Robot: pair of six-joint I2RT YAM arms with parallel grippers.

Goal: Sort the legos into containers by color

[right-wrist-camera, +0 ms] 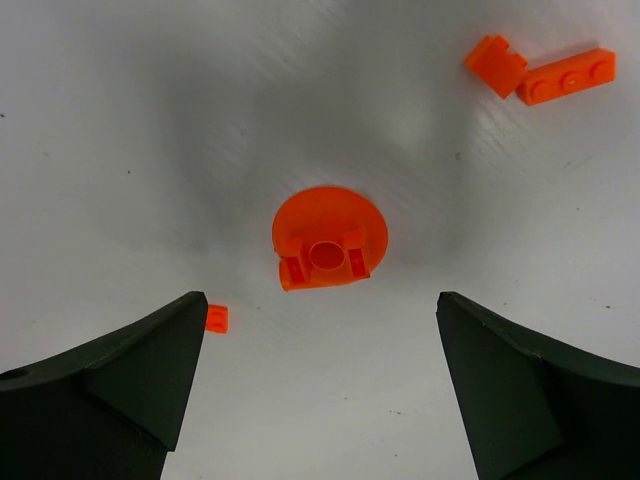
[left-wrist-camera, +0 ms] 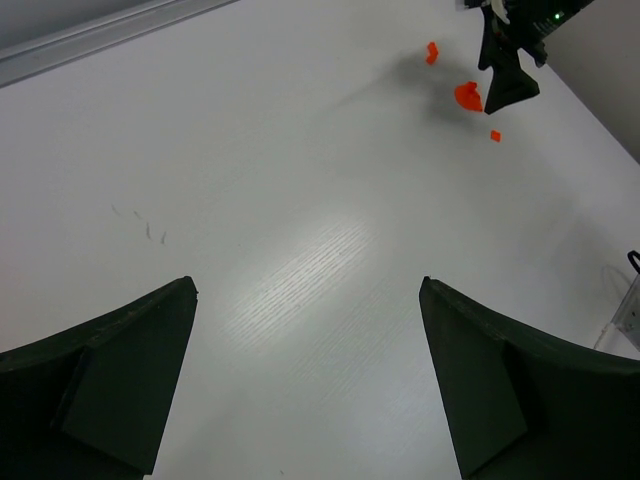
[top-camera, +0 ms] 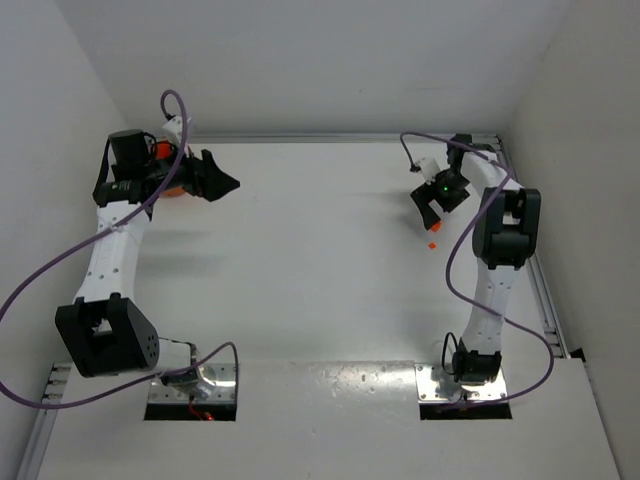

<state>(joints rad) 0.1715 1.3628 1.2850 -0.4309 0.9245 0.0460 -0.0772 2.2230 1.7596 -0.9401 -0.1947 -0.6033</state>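
Several orange legos lie on the white table under my right gripper, which hangs open above them with nothing between its fingers. A round orange lego lies just ahead of the fingertips. A tiny orange brick sits beside the left finger, and two orange bricks lie further off. The top view shows the right gripper at the far right with two orange pieces next to it. My left gripper is open and empty at the far left. The orange bowl is mostly hidden behind that arm.
A metal rail runs along the table's far edge, and white walls close in both sides. In the left wrist view, bare table lies between the open left gripper and the right gripper with its orange legos.
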